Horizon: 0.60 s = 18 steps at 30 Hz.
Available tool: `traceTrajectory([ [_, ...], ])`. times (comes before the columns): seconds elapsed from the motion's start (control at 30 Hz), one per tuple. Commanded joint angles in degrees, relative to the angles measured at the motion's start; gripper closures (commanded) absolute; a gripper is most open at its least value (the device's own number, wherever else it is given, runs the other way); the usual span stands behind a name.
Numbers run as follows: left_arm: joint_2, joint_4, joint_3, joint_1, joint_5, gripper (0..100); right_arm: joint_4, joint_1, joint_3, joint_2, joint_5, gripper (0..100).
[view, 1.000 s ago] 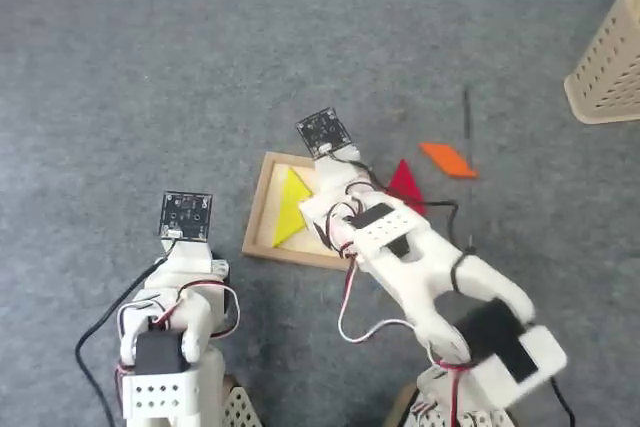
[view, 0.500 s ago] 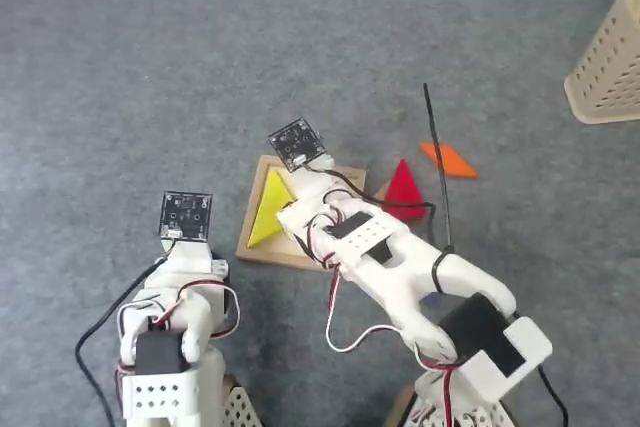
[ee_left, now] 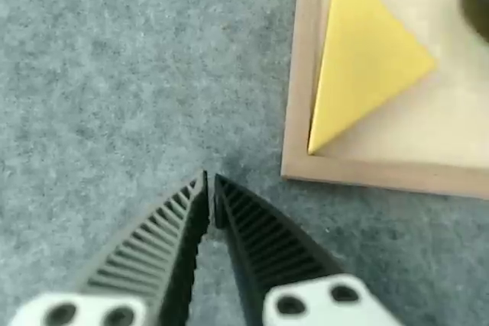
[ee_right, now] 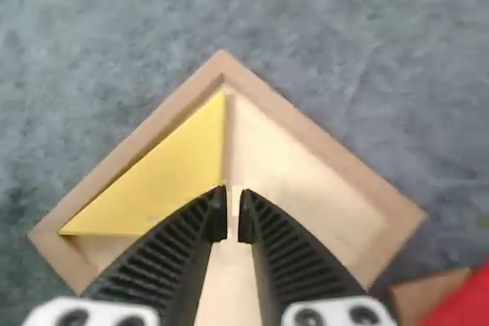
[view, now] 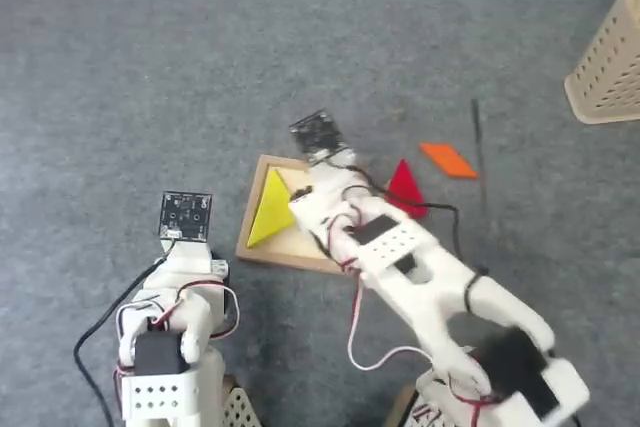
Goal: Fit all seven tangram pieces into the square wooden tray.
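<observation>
The square wooden tray (view: 280, 255) lies mid-table with a yellow triangle (view: 272, 209) in its left part. My right arm (view: 400, 257) stretches over the tray. Its gripper (ee_right: 229, 205) hangs shut and empty just above the tray floor (ee_right: 306, 196), tips beside the yellow triangle (ee_right: 160, 181). A red triangle (view: 405, 187) lies right of the tray, and an orange parallelogram (view: 448, 159) farther right. My left arm (view: 185, 277) stays near the front left, its gripper (ee_left: 210, 185) shut over bare carpet, close to the tray rim (ee_left: 306, 74) and yellow triangle (ee_left: 367, 59).
Grey carpet covers the table. A beige perforated basket (view: 608, 57) stands at the far right edge. A thin black cable (view: 482, 162) runs past the orange piece. A corner of the red piece (ee_right: 466, 303) lies just outside the tray.
The tray and its yellow triangle slid left and turned a little as the right arm swung over them. The arm then shifted back right, and the black cable swung with it. The left arm stayed still.
</observation>
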Motion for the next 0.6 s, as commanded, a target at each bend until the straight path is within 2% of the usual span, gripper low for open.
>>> traceTrajectory([
  [0.0, -1.1, 0.4, -0.6, 0.3, -0.2, 98, -0.6, 4.2, 1.9, -5.1, 0.7, 95.7],
  [0.2, -1.1, 0.4, -0.6, 0.3, -0.2, 98, 1.0, 10.1, 4.6, -0.7, 0.8, 95.4],
  [0.43, -1.1, 0.4, -0.6, 0.3, -0.2, 98, 8.9, 10.2, -1.1, 4.2, 0.4, 82.6],
  [0.57, -1.1, 0.4, -0.6, 0.3, -0.2, 98, 9.4, 10.5, -2.2, 5.7, 0.6, 82.2],
])
